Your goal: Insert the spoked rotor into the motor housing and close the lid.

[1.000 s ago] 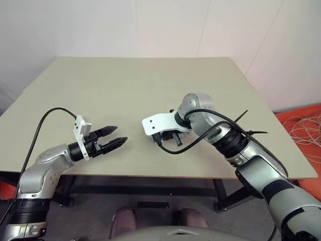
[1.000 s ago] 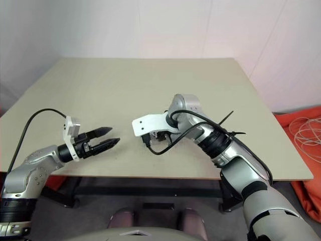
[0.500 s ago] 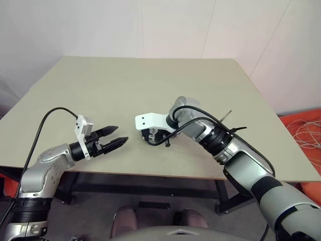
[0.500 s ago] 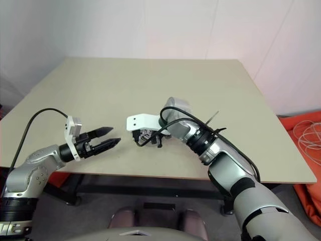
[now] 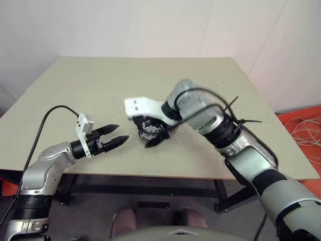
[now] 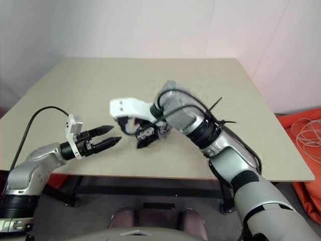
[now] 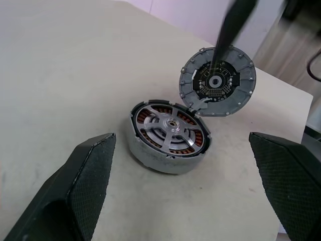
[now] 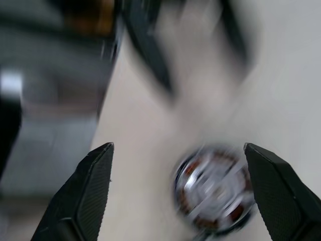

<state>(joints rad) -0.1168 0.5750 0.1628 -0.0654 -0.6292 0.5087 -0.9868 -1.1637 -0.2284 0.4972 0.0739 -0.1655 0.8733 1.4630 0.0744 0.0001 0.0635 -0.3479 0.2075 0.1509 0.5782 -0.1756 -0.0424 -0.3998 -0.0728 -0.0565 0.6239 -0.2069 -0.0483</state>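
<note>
Left wrist view gives us the clearest look: the motor housing (image 7: 168,138) sits on the bench (image 7: 60,75), and the spoked rotor (image 7: 170,128) is already seated inside it, silver spokes over the ring of copper coils. Just beside it, touching at the edge, the lid (image 7: 218,80) stands tilted up, its inner face showing, so the housing is not yet closed. We read that as insertion done and the lid waiting to be swung down.

Our right gripper (image 8: 175,196) moves above the assembly with its fingers (image 8: 90,191) spread wide and nothing between them; one dark finger crosses in front of the lid in the left wrist view. It has let go and is drawing quickly up and away from the lid.

Our left gripper (image 5: 114,135) hovers level near the bench's front edge, close beside the housing, fingers wide and empty, likely standing by to steady the base. A propped lid could tip either way, so we'd want a gentle press.
</note>
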